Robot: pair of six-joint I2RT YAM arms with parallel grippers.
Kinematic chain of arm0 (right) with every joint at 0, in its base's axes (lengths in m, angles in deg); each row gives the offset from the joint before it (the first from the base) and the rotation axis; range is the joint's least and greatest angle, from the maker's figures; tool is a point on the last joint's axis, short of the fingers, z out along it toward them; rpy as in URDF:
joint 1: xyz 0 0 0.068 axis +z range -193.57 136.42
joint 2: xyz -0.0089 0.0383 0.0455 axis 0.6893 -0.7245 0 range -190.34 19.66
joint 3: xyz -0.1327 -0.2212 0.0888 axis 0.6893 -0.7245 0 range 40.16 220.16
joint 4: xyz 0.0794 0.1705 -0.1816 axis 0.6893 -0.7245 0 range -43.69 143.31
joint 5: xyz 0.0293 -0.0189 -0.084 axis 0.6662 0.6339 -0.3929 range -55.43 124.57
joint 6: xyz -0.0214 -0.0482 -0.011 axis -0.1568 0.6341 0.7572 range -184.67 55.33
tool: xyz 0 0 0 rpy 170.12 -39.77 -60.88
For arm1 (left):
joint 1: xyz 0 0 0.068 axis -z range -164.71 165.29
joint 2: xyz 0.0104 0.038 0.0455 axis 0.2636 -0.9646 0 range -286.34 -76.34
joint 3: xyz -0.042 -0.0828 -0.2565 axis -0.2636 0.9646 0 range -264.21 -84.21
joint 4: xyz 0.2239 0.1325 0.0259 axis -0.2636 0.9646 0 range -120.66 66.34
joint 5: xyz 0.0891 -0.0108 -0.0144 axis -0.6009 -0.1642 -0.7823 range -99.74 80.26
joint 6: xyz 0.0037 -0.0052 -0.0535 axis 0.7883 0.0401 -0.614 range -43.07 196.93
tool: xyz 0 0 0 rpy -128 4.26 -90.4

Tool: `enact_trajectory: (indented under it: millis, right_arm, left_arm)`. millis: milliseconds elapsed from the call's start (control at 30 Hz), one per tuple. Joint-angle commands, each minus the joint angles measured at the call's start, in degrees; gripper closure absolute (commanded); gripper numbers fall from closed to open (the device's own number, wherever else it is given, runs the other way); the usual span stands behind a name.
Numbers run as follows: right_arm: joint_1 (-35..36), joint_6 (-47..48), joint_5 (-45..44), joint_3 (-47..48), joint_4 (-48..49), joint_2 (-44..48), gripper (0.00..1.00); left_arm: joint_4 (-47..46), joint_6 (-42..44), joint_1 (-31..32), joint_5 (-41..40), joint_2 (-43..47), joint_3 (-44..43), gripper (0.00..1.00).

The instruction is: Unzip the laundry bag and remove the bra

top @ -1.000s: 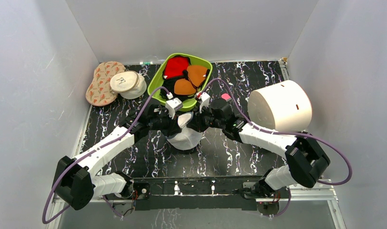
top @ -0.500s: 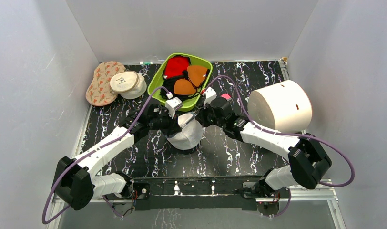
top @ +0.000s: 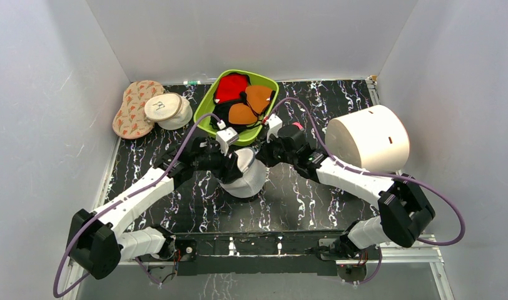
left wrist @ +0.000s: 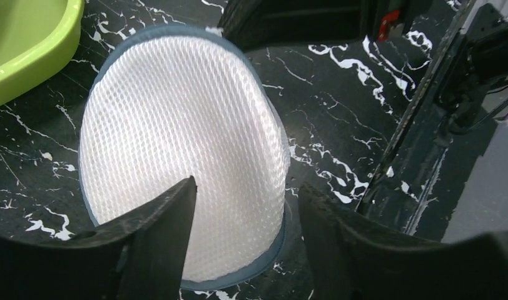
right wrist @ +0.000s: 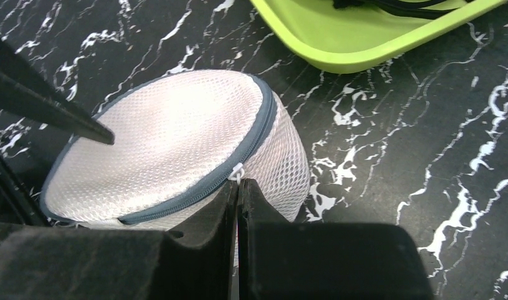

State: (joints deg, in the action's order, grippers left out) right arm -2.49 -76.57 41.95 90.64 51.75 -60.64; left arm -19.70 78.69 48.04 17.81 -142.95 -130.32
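Colours noted
I see the laundry bag point(left wrist: 176, 144) white mesh, grey-blue zipper rim; surface point(top: 301, 200) black with white marbling; tray point(left wrist: 26, 44) lime green.

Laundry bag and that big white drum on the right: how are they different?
The laundry bag is see-through mesh with a grey zipper round its rim; the white drum looks smooth, with a few small dark slots. The laundry bag is much smaller than the white drum. The laundry bag sits in the middle of the table, while the white drum is off at the right edge. Both are white and rounded.
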Motion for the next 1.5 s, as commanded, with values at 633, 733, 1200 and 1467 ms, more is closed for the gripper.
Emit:
enact_trajectory:
  millis: [633, 733, 1200, 1467]
  right_arm:
    - [9.15, -4.62, 2.85, 2.97, 4.92, 3.33, 1.0]
    - [9.19, -4.58, 2.73, 2.83, 4.73, 3.88, 1.0]
    - [8.97, -4.75, -4.68, 3.73, 3.27, 2.32, 1.0]
    - [5.95, -5.66, -3.55, 3.58, 4.04, 0.83, 1.0]
  left_arm:
    - [-0.31, -0.13, 0.19, -1.09, 3.08, -0.41, 0.57]
    - [0.2, 0.08, 0.18, -1.54, 2.65, -0.73, 0.64]
    - [-0.27, 0.23, 0.14, 0.49, 3.63, -0.45, 0.94]
    - [-2.07, 0.42, 0.17, 3.7, 5.31, 0.52, 1.0]
